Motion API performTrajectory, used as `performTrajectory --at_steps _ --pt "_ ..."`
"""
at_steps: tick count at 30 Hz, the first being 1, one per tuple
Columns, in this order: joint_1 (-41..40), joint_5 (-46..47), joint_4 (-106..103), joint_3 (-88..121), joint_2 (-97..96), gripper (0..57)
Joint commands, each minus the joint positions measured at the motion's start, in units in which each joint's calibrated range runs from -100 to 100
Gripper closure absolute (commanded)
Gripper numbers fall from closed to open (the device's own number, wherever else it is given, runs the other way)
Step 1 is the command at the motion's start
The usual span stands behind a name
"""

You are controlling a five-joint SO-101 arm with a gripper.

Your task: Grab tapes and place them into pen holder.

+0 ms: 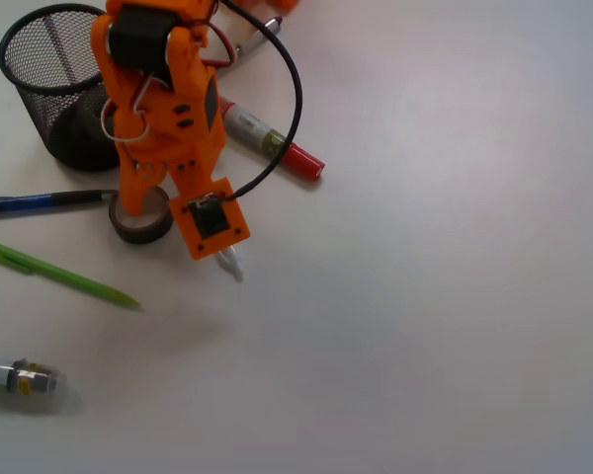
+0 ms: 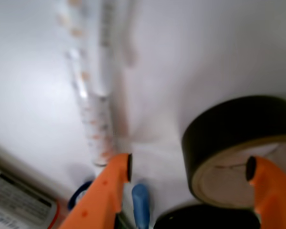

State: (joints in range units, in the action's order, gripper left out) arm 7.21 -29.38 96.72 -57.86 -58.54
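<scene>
Pincer (image 2: 188,171) spread wide, gripping nothing, w/ one finger over the pale core of the dark brown tape roll (image 1: 141,217), other finger outside it. Roll lies flat on white worktop (image 1: 425,326), just below mesh pen holder (image 1: 54,79).

Tool (image 2: 188,171) spread wide over the pale tabletop (image 2: 190,52), orange fingers (image 2: 109,186) at either side. Dark brown tape roll (image 2: 229,143) with pale core lying flat, right finger tip over its core, left finger well clear. Blurred clear pen (image 2: 93,114) beyond. Blue pen tip (image 2: 140,202) beside left finger.
</scene>
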Motion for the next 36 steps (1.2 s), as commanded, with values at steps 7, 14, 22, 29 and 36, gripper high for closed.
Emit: performTrajectory --at_steps 7,14,22,29,36 --pt "0.2 0.0 -2.9 -0.8 0.1 31.7" --pt "-0.1 1.5 -5.0 -0.8 0.0 56.5" --pt "-0.1 4.9 -4.2 -5.4 1.4 57.2" --pt "-1.2 10.5 2.9 -20.4 9.5 57.2" --pt "0.2 14.1 3.0 2.2 32.1 57.2"
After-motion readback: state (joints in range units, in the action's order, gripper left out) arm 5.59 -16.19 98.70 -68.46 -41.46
